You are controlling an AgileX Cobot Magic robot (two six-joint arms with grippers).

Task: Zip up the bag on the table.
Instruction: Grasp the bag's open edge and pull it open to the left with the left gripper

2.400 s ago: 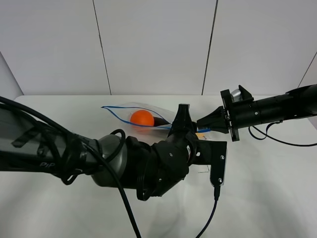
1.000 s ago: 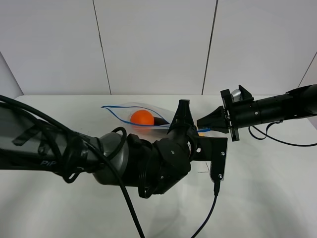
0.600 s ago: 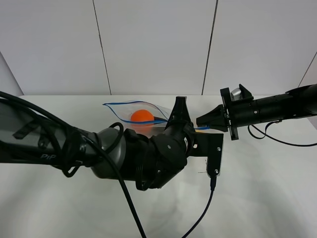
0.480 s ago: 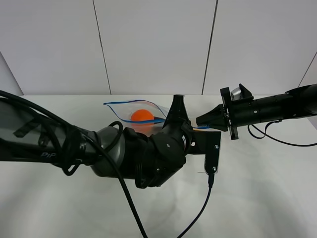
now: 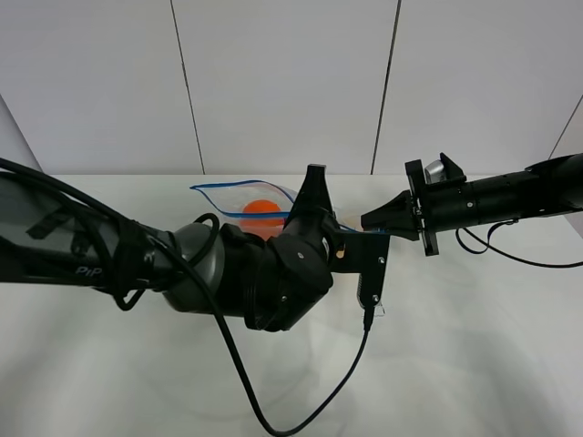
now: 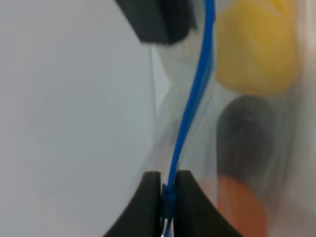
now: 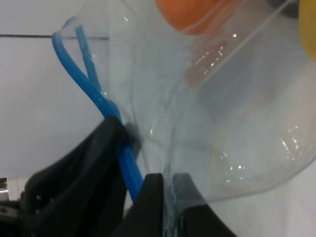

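The bag [image 5: 230, 201] is clear plastic with a blue zipper strip [image 5: 211, 188] and an orange ball [image 5: 265, 212] inside, held just above the table [image 5: 474, 355]. My left gripper [image 5: 314, 185] is shut on the zipper strip [image 6: 191, 108], with its fingers [image 6: 147, 200] pinching it. Yellow [image 6: 256, 49], dark [image 6: 244, 143] and orange items show through the plastic. My right gripper [image 5: 368, 221] is shut on the bag's right end [image 7: 217, 123]; its fingers [image 7: 150, 202] clamp the plastic beside the strip [image 7: 96, 91]. To the left of my left gripper the two blue strips stand apart.
My bulky left arm [image 5: 237, 282] and its cable [image 5: 310, 410] cover the table's middle and hide the bag's lower part. My right arm [image 5: 501, 200] reaches in from the right. A grey panelled wall [image 5: 282, 82] stands behind the table.
My left gripper has slid leftwards along the zipper strip, away from the right gripper. The bag has risen a little. The right gripper has stayed in place.
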